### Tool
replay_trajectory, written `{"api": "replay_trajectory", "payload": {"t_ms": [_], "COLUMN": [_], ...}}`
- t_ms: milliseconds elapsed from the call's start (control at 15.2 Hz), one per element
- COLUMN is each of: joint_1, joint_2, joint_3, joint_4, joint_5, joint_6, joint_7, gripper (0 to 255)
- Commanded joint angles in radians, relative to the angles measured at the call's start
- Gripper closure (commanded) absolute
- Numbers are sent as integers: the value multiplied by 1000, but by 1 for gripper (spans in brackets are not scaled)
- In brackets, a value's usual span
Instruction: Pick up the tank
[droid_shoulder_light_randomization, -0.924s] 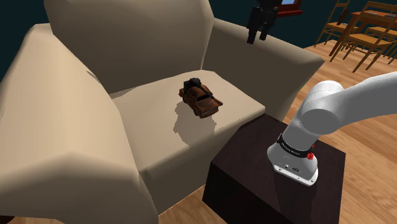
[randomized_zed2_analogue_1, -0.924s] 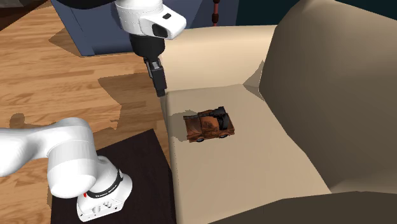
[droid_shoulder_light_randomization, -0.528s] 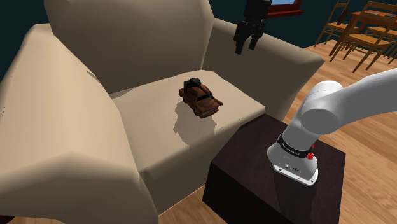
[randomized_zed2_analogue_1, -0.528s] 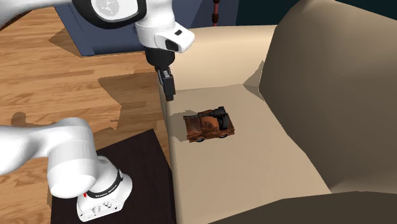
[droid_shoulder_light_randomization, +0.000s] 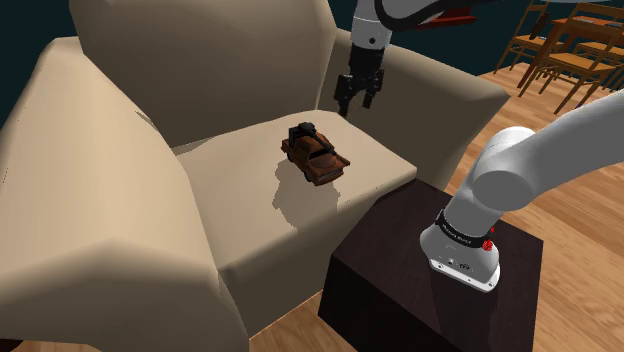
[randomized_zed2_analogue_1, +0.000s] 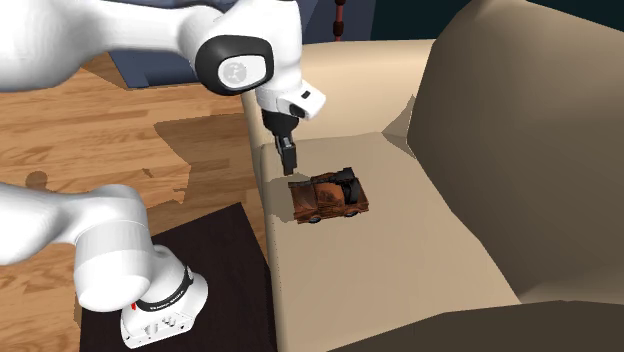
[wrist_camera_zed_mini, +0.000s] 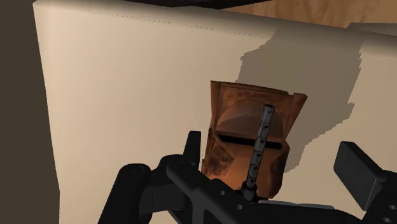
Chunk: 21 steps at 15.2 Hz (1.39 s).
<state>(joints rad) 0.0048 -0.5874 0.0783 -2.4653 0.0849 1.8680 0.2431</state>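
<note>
End effector (droid_shoulder_light_randomization: 356, 103) is spread, pinching nothing. It hangs over the armchair's seat cushion (droid_shoulder_light_randomization: 240, 195), near the tank (droid_shoulder_light_randomization: 316, 155) but apart from it. The tank is a rust-brown toy with a black piece at one end, upright on the seat, well short of the armrest (droid_shoulder_light_randomization: 440, 85). In the second exterior view the end effector (randomized_zed2_analogue_1: 288, 163) sits off the tank (randomized_zed2_analogue_1: 330, 195) toward that view's upper left, so you need a small lateral shift before going down. In the wrist view the tank (wrist_camera_zed_mini: 251, 137) lies ahead between the fingers (wrist_camera_zed_mini: 359, 168), which look lined up across its short width. Centre on the hull, descend straight, and close on the hull sides — not the thin dark barrel (wrist_camera_zed_mini: 261, 143). The cushion likely gives, so don't press in.
</note>
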Motion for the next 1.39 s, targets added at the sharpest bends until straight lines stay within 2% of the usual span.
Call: {"api": "replay_trajectory", "payload": {"t_ms": [0, 528, 1056, 1188, 1254, 1320], "joint_1": [-4, -23, -24, -24, -24, -24], "joint_2": [61, 337, 411, 411, 410, 410], "joint_3": [14, 69, 75, 75, 75, 75], "joint_4": [-8, 1, -46, -46, -47, -46], "joint_5": [0, -21, -28, -28, -28, -28], "joint_6": [70, 331, 451, 451, 451, 450], "joint_7": [24, 137, 144, 144, 144, 144], "gripper": [0, 0, 0, 0, 255, 255]}}
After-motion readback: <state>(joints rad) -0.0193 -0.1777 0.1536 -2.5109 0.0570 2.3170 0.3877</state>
